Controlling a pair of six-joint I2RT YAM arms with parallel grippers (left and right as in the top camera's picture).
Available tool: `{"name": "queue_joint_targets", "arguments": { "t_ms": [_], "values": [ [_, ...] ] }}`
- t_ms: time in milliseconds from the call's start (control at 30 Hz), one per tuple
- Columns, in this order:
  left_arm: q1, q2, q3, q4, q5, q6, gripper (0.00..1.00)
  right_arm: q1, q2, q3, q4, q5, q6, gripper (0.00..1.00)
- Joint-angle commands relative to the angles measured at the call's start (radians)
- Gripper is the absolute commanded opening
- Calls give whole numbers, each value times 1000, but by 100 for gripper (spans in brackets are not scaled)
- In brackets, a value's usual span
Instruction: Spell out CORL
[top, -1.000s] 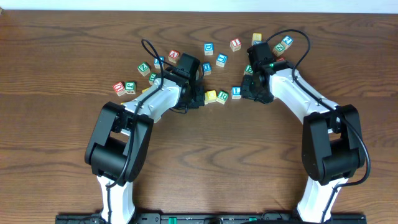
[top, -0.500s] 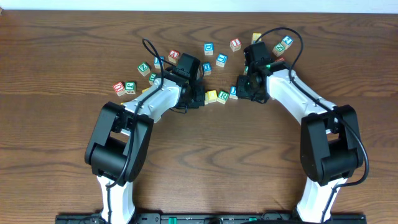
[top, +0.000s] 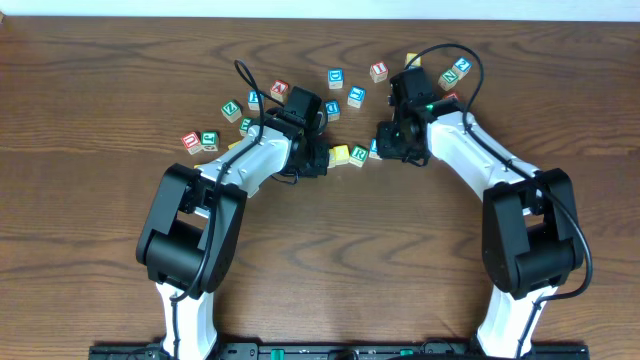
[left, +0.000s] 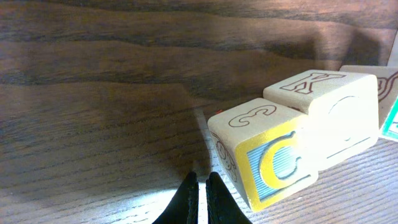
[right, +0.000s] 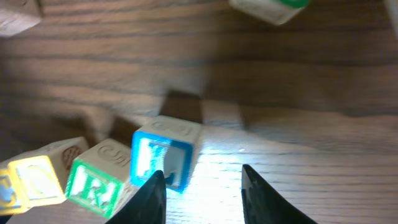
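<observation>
I'm holding the right gripper (right: 202, 174) part open with a finger (right: 152, 198) right at the L cube (right: 163, 154), probably to shove it snug against R (right: 93, 182), while the shut, empty left gripper (left: 201, 179) is sitting beside C (left: 261, 160), bracing the row.

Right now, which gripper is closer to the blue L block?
Right. The right gripper is open, with one finger at the edge of the blue L block. The left gripper, shut, is farther along the row, beside the yellow C block.
</observation>
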Motion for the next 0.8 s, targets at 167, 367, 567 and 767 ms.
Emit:
{"name": "queue_joint_targets", "arguments": {
  "t_ms": [167,367,567,767],
  "values": [
    [-2,12,-6,-5,8,32,8,64,-15,-4,-3,18,6,13],
    [-2,12,-6,-5,8,31,8,67,-15,-4,-19,28,32,5],
    [-2,12,-6,-5,8,31,7,80,-15,-5,-17,57,32,5],
    [-2,12,-6,-5,8,31,8,76,-15,-3,49,53,33,7]
  ]
}}
